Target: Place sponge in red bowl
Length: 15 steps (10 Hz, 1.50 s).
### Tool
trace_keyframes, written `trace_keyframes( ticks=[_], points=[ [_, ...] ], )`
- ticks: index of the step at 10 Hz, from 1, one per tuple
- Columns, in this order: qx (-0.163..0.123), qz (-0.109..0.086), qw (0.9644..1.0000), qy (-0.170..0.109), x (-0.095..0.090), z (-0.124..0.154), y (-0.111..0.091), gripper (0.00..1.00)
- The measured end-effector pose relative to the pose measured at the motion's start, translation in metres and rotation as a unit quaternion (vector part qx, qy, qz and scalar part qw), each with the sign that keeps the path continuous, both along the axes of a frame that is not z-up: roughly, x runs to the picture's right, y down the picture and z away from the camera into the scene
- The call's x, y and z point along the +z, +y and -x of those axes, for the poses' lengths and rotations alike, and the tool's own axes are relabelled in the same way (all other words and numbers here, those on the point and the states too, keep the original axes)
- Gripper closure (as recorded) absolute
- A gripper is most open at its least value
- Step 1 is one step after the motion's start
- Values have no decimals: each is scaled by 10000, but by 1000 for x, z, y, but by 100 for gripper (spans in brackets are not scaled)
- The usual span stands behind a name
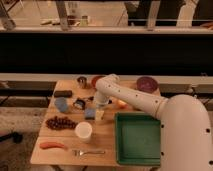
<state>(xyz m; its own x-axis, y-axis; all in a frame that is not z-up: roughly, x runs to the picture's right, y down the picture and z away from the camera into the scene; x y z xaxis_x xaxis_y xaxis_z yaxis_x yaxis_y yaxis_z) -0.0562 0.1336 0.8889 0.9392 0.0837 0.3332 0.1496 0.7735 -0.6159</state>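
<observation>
I see the white arm (131, 98) reaching from the lower right across the light wooden table (60, 148), its elbow bent over the far middle of the tabletop. The gripper (98, 106) points down near the table's centre; I cannot tell how it is set. Directly below it lies the small dull blue-grey sponge (90, 113), flat on the wood, with the gripper's pale yellowish fingers over its right part. The round red-orange bowl (96, 80) sits at the far edge, partly hidden behind the arm, next to a small metal cup (82, 81). The dark purple bowl (147, 83) stands at the far right. A round blue cup (61, 104) is left of the sponge, a bunch of dark grapes (60, 122) nearer me, then a white cup (83, 131). A green rectangular tray (137, 140) occupies the near right.
</observation>
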Motion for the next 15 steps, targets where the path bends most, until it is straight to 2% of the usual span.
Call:
trace_keyframes(
  ticks=[4,5,8,12,14,15],
  points=[
    [100,31,9999,-106,-1,-2,0,21],
    [104,36,9999,-111,-1,-2,0,27],
    [116,90,9998,-148,2,0,1,57],
    [131,151,9997,-160,6,-2,5,76],
    [104,112,9997,-166,2,-3,4,88],
    [108,81,9998,-161,-2,-3,1,89]
  ],
)
